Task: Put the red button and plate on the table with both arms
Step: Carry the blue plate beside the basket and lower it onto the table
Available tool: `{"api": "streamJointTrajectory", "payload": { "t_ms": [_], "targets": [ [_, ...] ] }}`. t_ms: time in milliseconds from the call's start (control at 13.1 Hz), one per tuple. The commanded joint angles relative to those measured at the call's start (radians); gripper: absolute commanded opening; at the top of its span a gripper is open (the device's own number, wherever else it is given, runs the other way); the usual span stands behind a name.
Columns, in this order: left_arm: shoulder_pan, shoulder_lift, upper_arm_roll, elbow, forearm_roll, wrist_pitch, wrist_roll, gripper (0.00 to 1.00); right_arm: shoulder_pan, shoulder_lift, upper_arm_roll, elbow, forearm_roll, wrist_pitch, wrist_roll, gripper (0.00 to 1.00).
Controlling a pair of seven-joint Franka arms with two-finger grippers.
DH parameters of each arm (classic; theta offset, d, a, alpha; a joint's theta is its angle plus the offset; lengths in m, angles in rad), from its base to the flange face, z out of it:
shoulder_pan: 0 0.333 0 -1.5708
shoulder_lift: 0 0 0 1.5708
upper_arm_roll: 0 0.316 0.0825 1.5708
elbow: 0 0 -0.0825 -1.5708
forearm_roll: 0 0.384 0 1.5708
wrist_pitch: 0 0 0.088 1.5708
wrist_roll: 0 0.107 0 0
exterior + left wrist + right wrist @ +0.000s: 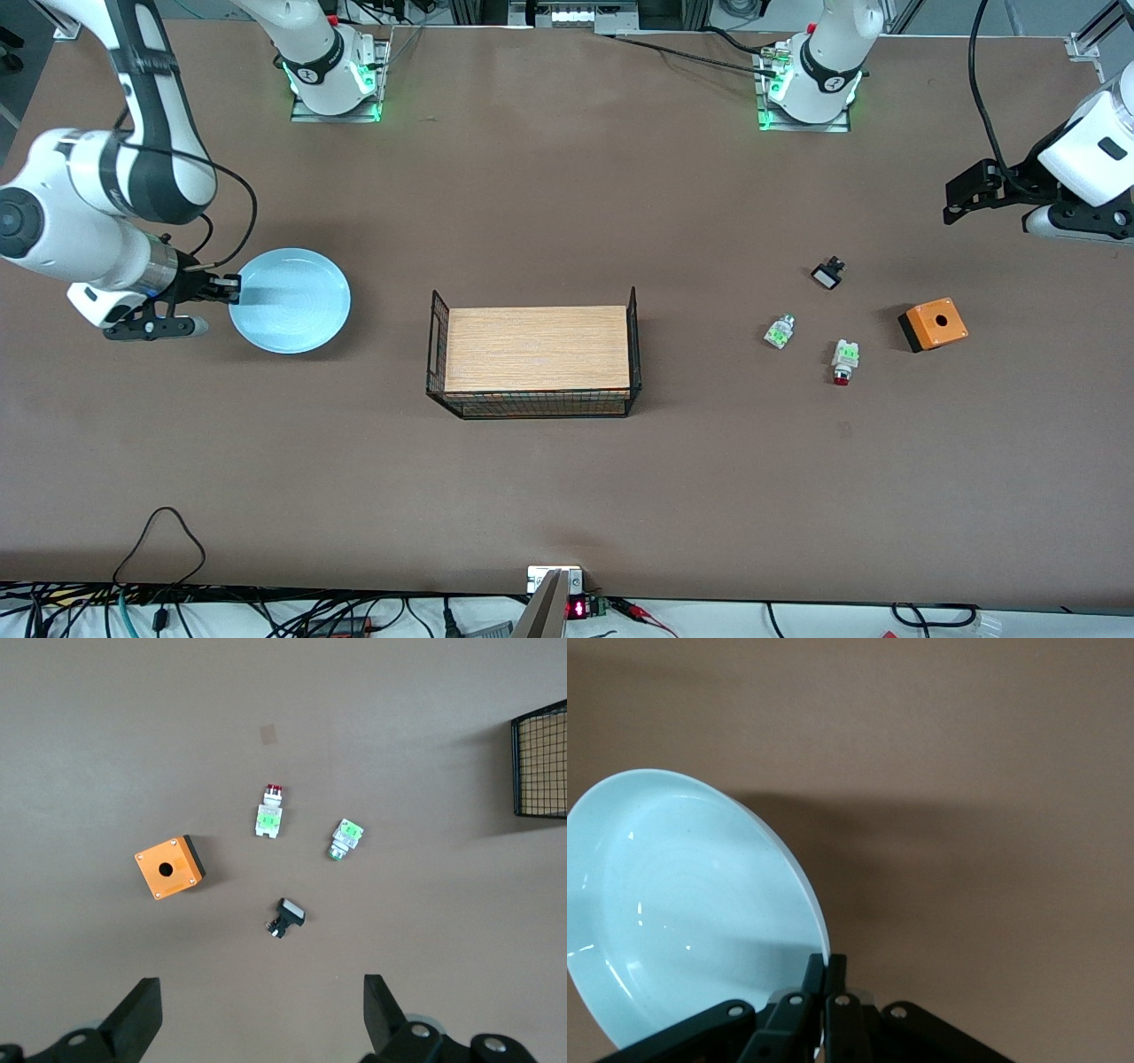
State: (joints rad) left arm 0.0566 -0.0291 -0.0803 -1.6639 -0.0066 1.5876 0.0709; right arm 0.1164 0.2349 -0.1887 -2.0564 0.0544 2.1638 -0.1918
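The red button [842,361] lies on the brown table [567,478], toward the left arm's end; it also shows in the left wrist view [268,815]. My left gripper [964,191] is open and empty, up over the table's edge at that end, apart from the button; the left wrist view shows its two fingers wide apart [259,1019]. The pale blue plate [292,299] is at the right arm's end. My right gripper [226,285] is shut on its rim, seen in the right wrist view [826,970]. The plate [682,912] looks tilted, well above the table.
Near the red button lie a white-green part without a red cap [780,331], a small black-and-white part [827,273] and an orange box with a hole [933,323]. A wooden board with black wire sides [534,353] stands mid-table.
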Motion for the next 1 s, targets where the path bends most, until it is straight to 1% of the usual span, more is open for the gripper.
{"api": "streamJointTrajectory", "payload": {
  "t_ms": [0,306,460,536,613,689,766,843,919],
  "targets": [
    [0.011,0.005,-0.004,0.026,-0.016,-0.034,0.017,1.00,-0.035,0.027,0.020,-0.059,-0.013,0.068,-0.063,0.00],
    [0.011,0.005,-0.004,0.032,-0.016,-0.034,0.017,1.00,-0.098,0.096,0.023,-0.117,-0.013,0.162,-0.158,0.00],
    [0.011,0.005,-0.004,0.039,-0.016,-0.034,0.017,1.00,-0.124,0.106,0.023,-0.119,-0.013,0.154,-0.181,0.00],
    [0.011,0.005,-0.004,0.045,-0.016,-0.034,0.017,1.00,-0.133,0.106,0.023,-0.119,-0.011,0.142,-0.189,0.03],
    [0.011,0.005,-0.010,0.047,-0.015,-0.035,0.015,1.00,-0.135,0.104,0.025,-0.116,-0.010,0.117,-0.173,0.33],
    [0.009,0.006,-0.012,0.047,-0.015,-0.034,0.012,1.00,-0.138,0.097,0.025,-0.111,0.002,0.088,-0.152,0.99],
    [0.009,0.006,-0.012,0.047,-0.015,-0.034,0.015,1.00,-0.133,0.081,0.028,-0.101,0.001,0.064,-0.120,1.00],
    [0.009,0.008,-0.012,0.047,-0.013,-0.034,0.015,1.00,-0.133,0.063,0.044,-0.088,0.001,0.032,-0.091,1.00],
    [0.009,0.008,-0.012,0.049,-0.012,-0.034,0.015,1.00,-0.133,0.043,0.082,-0.073,0.002,-0.001,-0.043,1.00]
  ]
}}
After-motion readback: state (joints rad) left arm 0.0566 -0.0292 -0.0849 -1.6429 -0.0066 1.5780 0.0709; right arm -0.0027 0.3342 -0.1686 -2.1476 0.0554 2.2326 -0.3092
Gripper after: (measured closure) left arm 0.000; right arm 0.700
